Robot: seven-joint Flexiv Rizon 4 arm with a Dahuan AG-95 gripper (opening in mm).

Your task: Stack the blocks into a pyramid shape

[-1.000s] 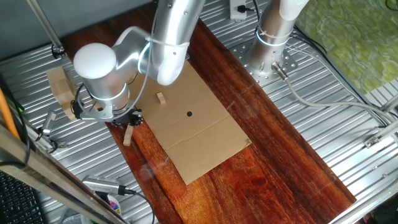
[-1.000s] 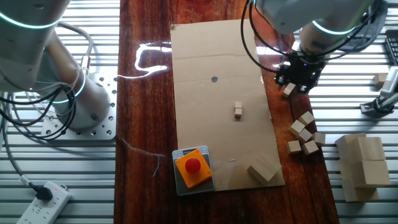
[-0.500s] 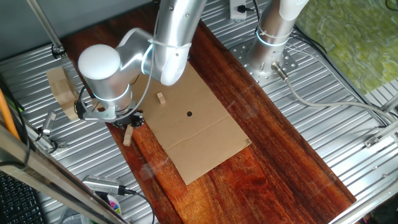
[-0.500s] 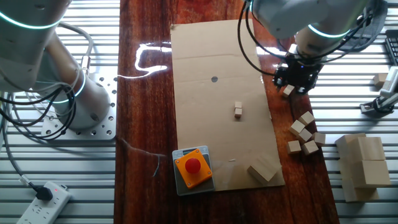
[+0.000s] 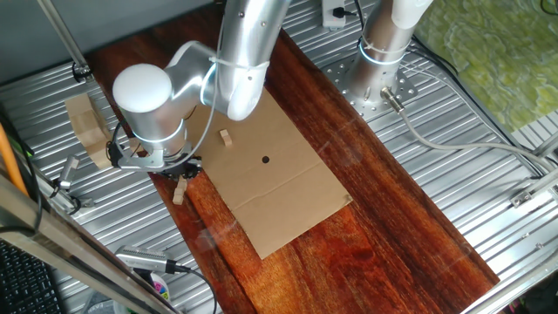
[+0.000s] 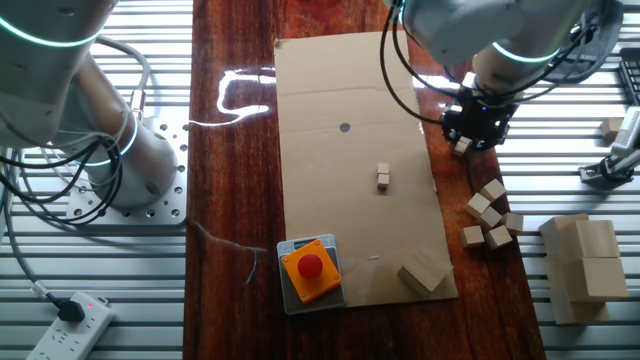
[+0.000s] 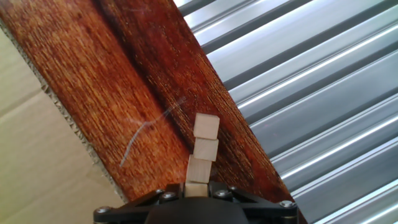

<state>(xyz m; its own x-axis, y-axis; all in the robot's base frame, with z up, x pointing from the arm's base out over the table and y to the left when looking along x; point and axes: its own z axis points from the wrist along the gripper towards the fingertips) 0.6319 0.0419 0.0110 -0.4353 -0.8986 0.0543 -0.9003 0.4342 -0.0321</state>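
Observation:
My gripper [image 6: 468, 138] hangs low over the dark wooden board, just off the cardboard sheet's [image 6: 350, 150] edge. It is shut on one small pale block [image 7: 197, 187], which also shows under the fingers in the other fixed view [image 6: 462, 147]. In the hand view three more blocks [image 7: 205, 149] lie in a line ahead of the jaws. The loose cluster of blocks [image 6: 490, 210] lies on the board beside the gripper, and it also shows in one fixed view [image 5: 179, 191]. A small block stack [image 6: 383, 178] stands on the cardboard, seen too in one fixed view [image 5: 225, 137].
A red button box [image 6: 308, 268] and a larger wooden block [image 6: 423, 272] sit at the cardboard's end. A big pale slab block [image 6: 582, 265] lies on the ribbed metal. A second arm's base [image 6: 130, 170] stands beside the board.
My gripper has moved slightly down and closed on the block. The other blocks in the line have shifted slightly.

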